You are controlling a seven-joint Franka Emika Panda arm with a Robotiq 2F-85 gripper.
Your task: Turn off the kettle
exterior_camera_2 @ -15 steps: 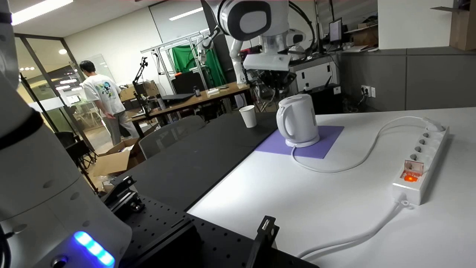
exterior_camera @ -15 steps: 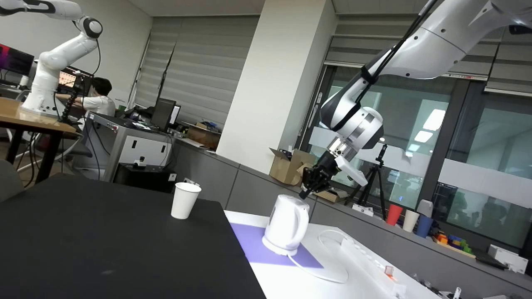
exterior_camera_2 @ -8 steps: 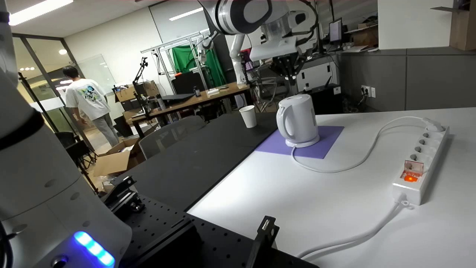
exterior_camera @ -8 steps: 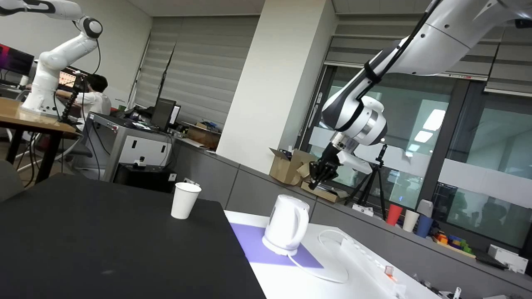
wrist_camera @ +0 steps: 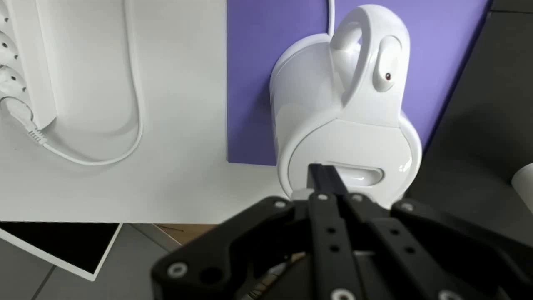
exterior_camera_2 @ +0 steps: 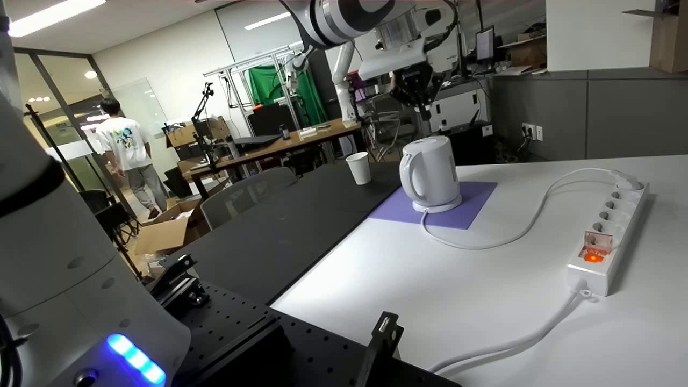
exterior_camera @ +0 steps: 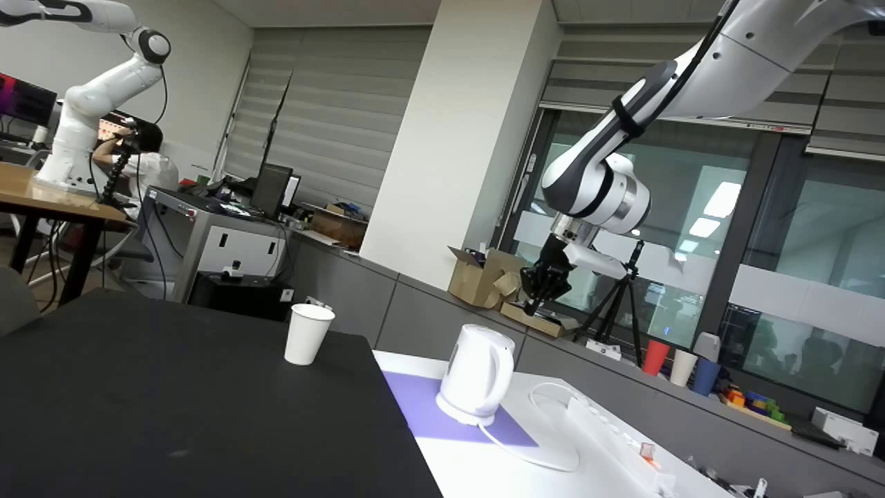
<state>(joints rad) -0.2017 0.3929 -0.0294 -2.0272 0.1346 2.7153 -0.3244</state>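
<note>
The white kettle (exterior_camera: 477, 373) stands upright on a purple mat. It shows in an exterior view (exterior_camera_2: 434, 171) with its handle toward that camera. In the wrist view the kettle (wrist_camera: 358, 141) is seen from above, with an oval switch (wrist_camera: 388, 63) bearing a small dark red dot on the handle top. My gripper (wrist_camera: 327, 167) is shut and empty; its fingertips overlap the lid recess in that view. In both exterior views the gripper (exterior_camera: 531, 308) is above the kettle, apart from it; it also shows there (exterior_camera_2: 424, 114).
A white paper cup (exterior_camera: 308, 335) stands on the black table (exterior_camera: 207, 401). A white power strip (exterior_camera_2: 607, 242) with a lit orange switch lies on the white table (exterior_camera_2: 484, 301). A cable (exterior_camera_2: 484, 247) runs from it to the kettle on the purple mat (exterior_camera_2: 475, 201).
The gripper has risen and shifted right, away from the kettle's top in both exterior views, mostly in the first half second. The kettle has not moved. People in the background have moved.
</note>
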